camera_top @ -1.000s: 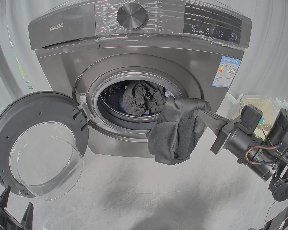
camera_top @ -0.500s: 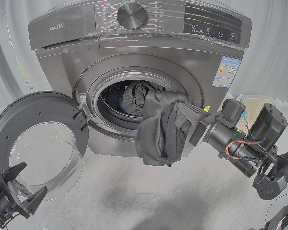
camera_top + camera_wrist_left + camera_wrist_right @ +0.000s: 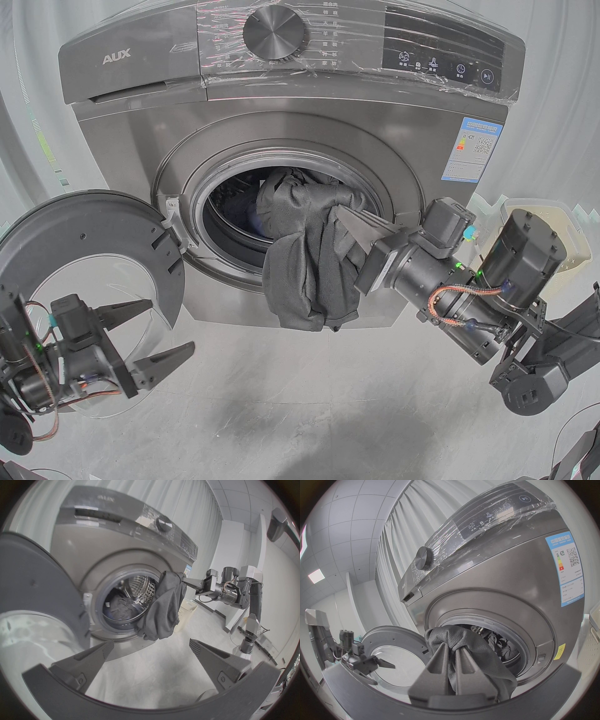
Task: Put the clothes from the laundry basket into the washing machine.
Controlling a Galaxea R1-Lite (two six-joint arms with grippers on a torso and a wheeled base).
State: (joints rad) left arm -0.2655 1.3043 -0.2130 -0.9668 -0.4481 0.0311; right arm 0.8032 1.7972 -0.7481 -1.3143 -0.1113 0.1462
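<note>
The washer (image 3: pixel 137 144) stands on the floor with its round mouth open. Its door (image 3: pixel 81 225) is swung fully out on the hinge side, at the robot's left. A pale basket (image 3: pixel 539 202) sits on the floor by the washer's right front corner, partly hidden behind the right arm.

A dark grey garment (image 3: pixel 306 262) hangs at the mouth. Its top bunch is held up in front of the right part of the mouth, still outside, and the rest drapes down past the lower rim, clear of the floor. More dark clothes (image 3: pixel 120 608) lie deep in the drum.

The right gripper (image 3: pixel 342 211) is at the mouth's right edge, its fingers pressed together on the garment's top fold. The left gripper (image 3: pixel 170 325) is low before the door's glass, spread wide and holding nothing.
</note>
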